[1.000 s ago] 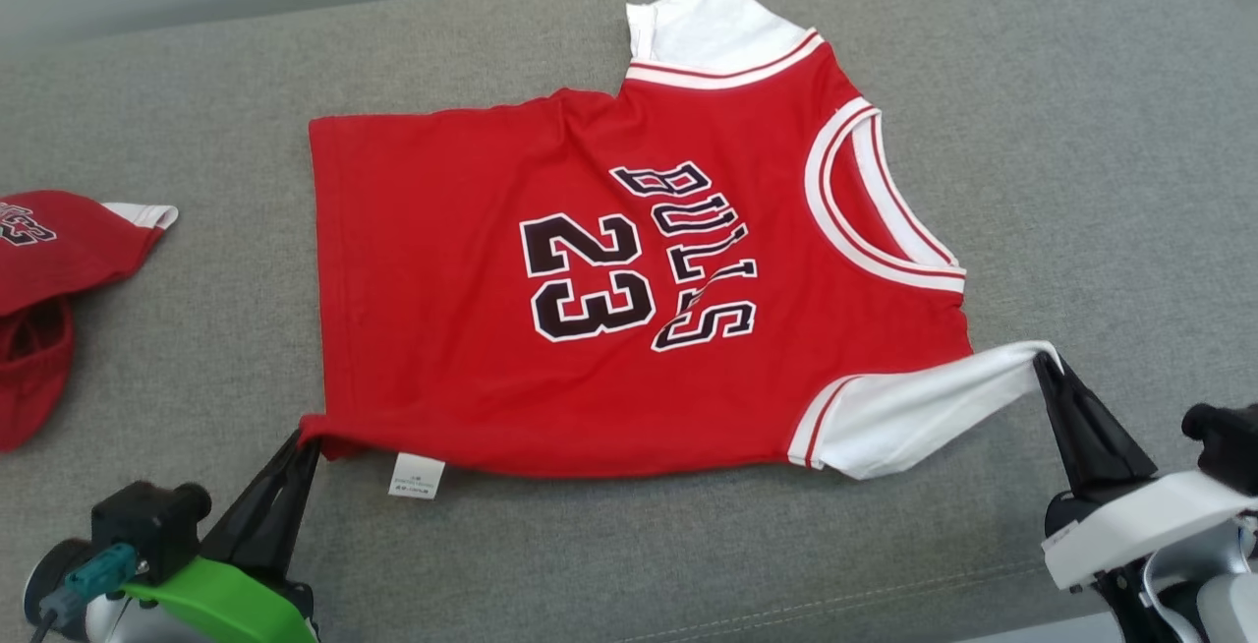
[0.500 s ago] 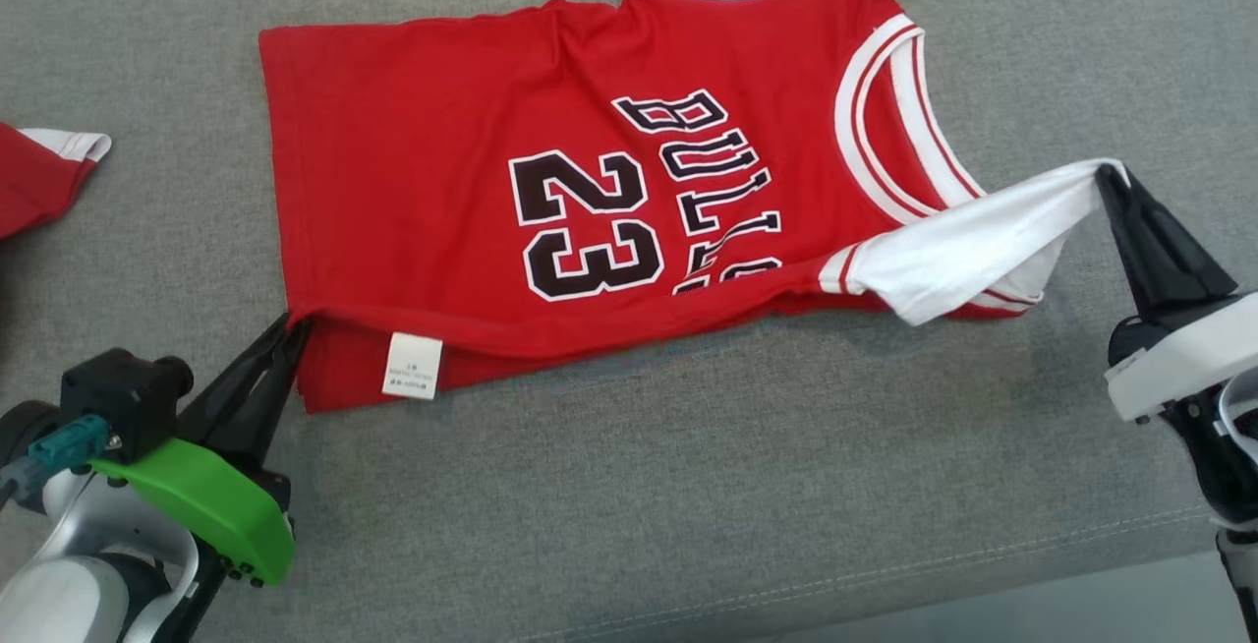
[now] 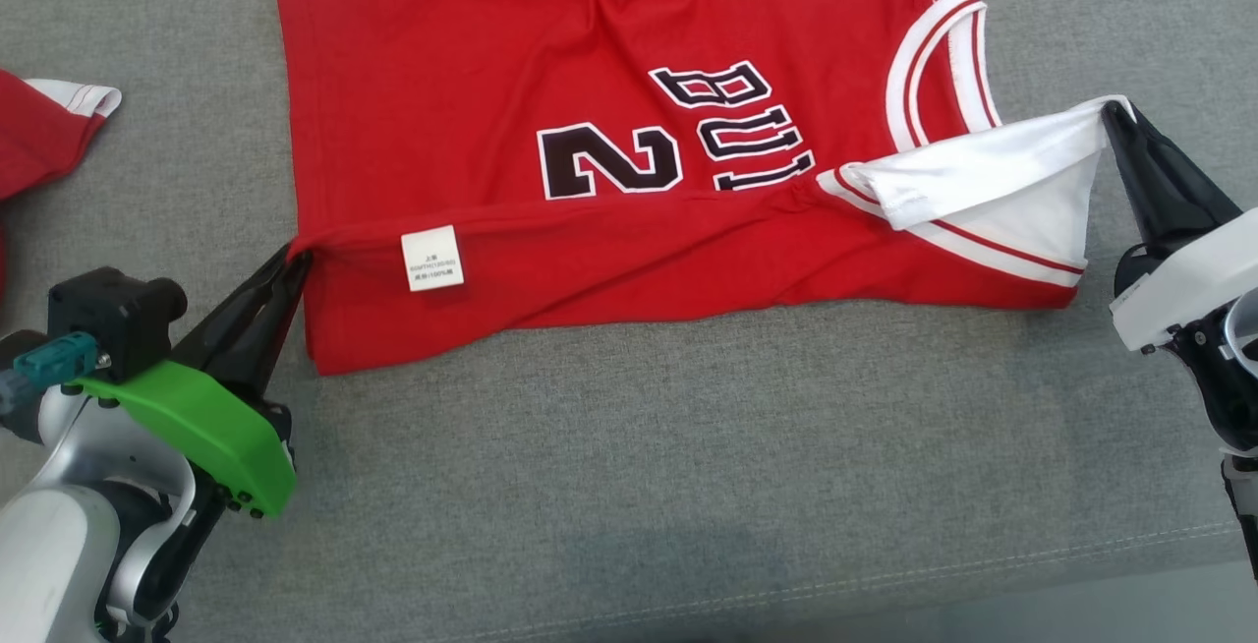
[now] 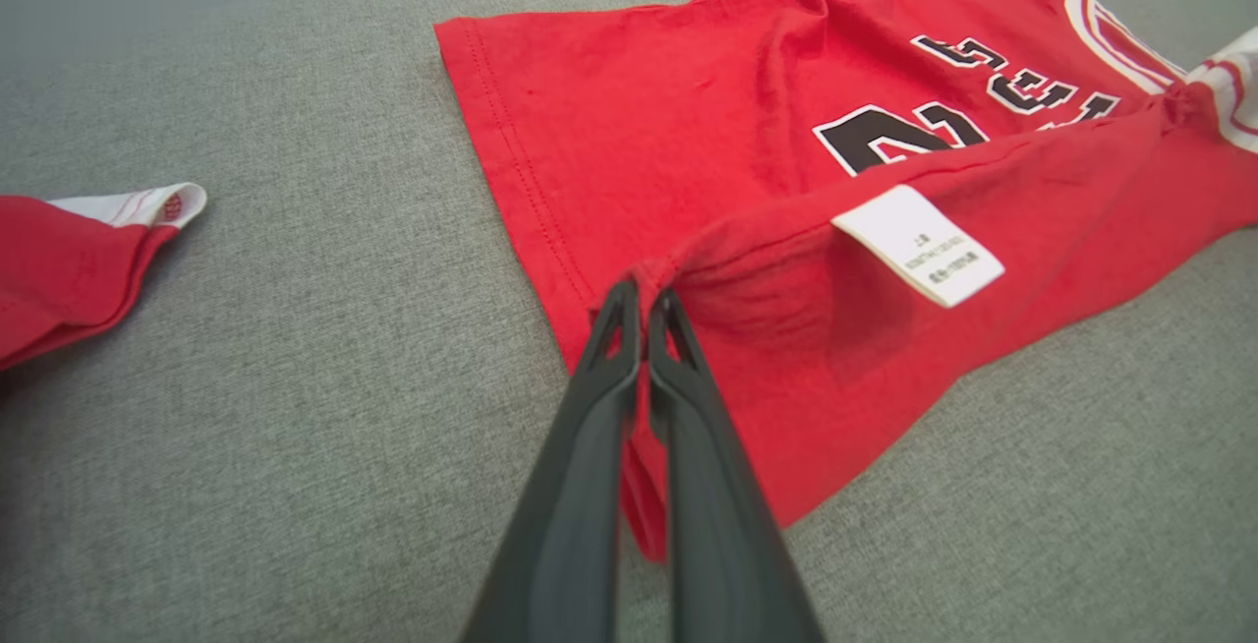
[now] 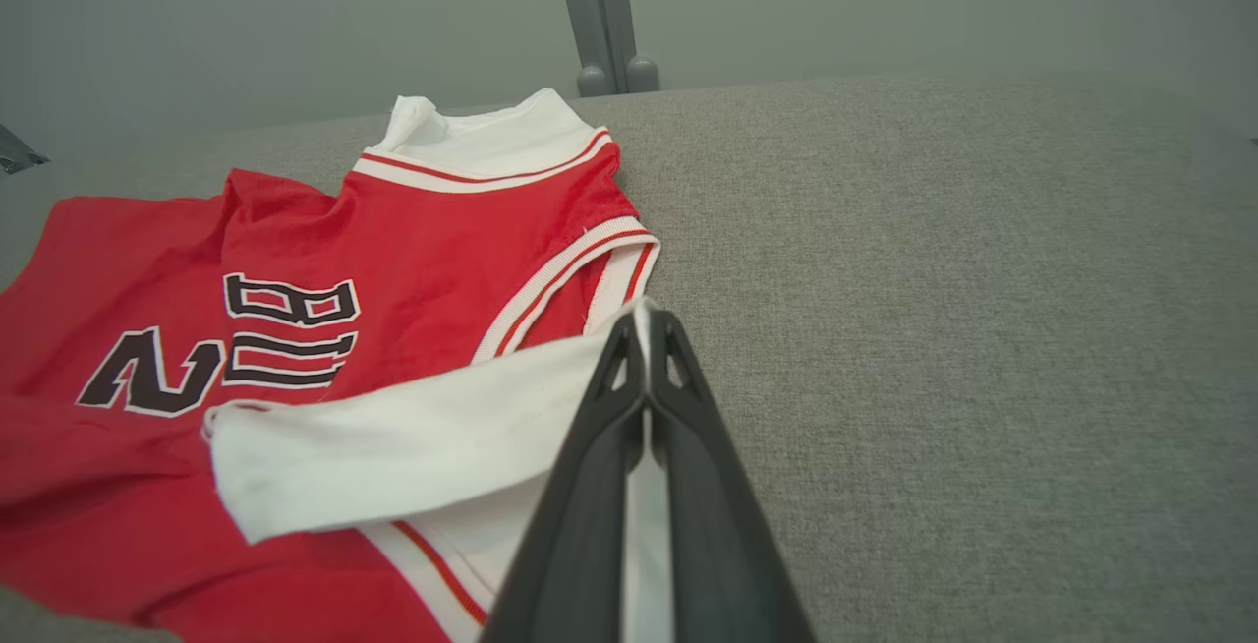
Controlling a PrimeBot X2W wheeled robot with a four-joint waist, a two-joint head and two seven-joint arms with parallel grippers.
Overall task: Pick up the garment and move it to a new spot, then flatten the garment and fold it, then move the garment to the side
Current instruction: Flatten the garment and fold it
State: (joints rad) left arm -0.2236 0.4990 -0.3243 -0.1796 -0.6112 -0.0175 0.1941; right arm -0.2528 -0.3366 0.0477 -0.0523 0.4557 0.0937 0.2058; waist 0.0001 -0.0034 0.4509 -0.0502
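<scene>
My left claw (image 3: 292, 256) is pinched fully closed on the hem corner of the red jersey (image 3: 472, 102), at about 8 o'clock on the garment. My right claw (image 3: 1115, 114) is clamped tight on the tip of the white sleeve (image 3: 983, 166), at about 3 o'clock.

The jersey lies across the grey fabric worktop (image 3: 688, 476). Its near edge is lifted and rolled toward 12 o'clock, so the care label (image 3: 431, 258) faces up and half the number is covered.

I judge the cloth light, soft and limp. It will likely sag between my two holds and drag on the worktop's weave, so both corners need carrying level. Thin edges slip, so the stitched hem and the sleeve cuff look like the safest places to grip.

A second red garment (image 3: 44, 132) sits at 9 o'clock, well apart.
</scene>
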